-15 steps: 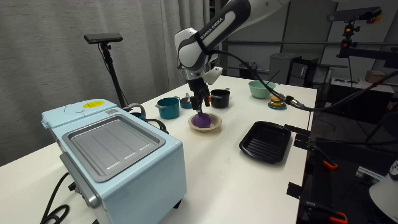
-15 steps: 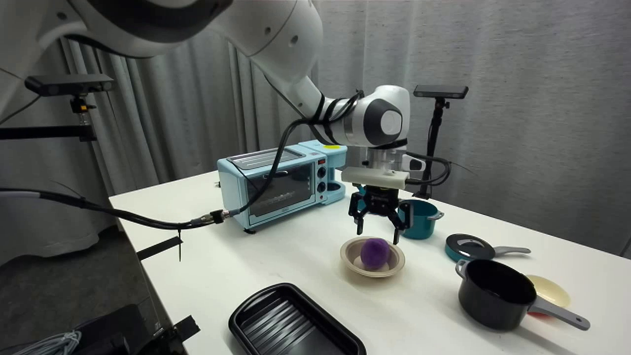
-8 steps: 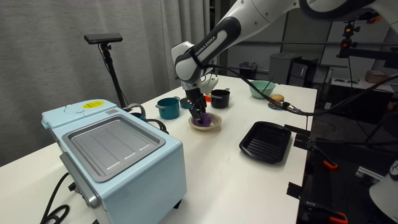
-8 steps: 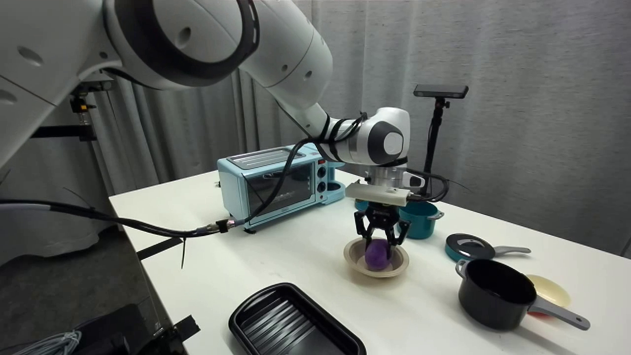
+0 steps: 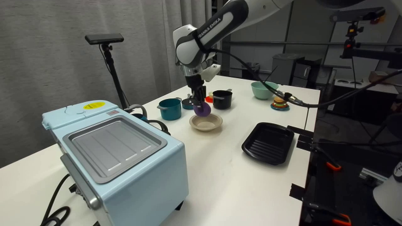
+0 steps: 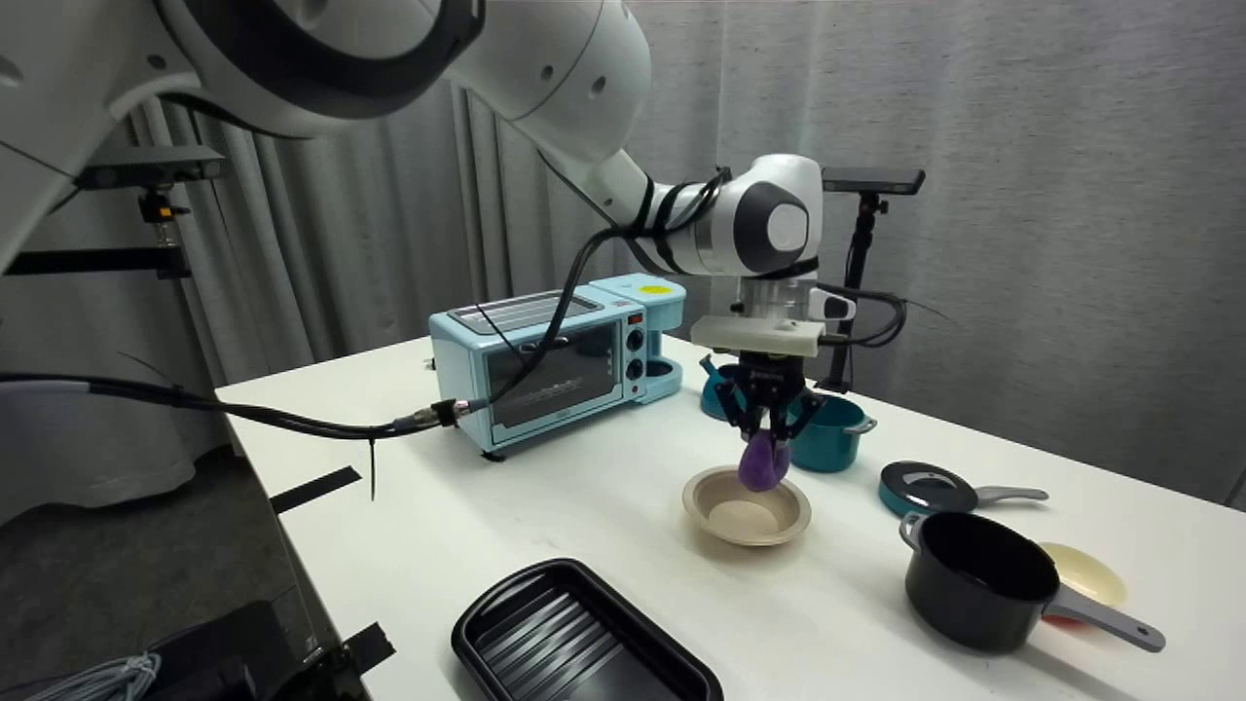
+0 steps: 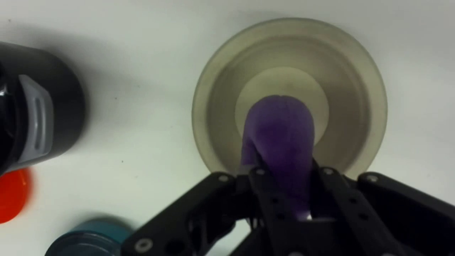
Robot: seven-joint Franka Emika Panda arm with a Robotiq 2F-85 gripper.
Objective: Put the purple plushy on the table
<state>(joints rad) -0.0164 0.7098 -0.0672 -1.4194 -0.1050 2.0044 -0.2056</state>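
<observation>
The purple plushy point(image 6: 761, 467) hangs pinched between the black fingers of my gripper point(image 6: 768, 438), squeezed so that it bulges out below and to both sides. Both exterior views show the plushy point(image 5: 203, 110) a little above the beige bowl point(image 5: 205, 129), not touching it. From the wrist view, the plushy point(image 7: 282, 128) fills the gap between my fingers, and the bowl's rim point(image 7: 202, 96) lies beneath it. Part of the plushy is hidden behind the fingers. The white table point(image 6: 584, 506) spreads under everything.
Close to the bowl stand a teal pot point(image 5: 170, 110) and a black pot point(image 6: 978, 589). A teal lidded pan point(image 6: 927, 487) lies between them. On the table too are a black ridged tray point(image 5: 268, 142), a light-blue toaster oven point(image 5: 157, 182), a green bowl point(image 5: 261, 91) and a burger toy point(image 5: 279, 102).
My gripper came down over the bowl, its jaws closed around the plushy, and it rose again, lifting the plushy out. The bowl shifted slightly.
</observation>
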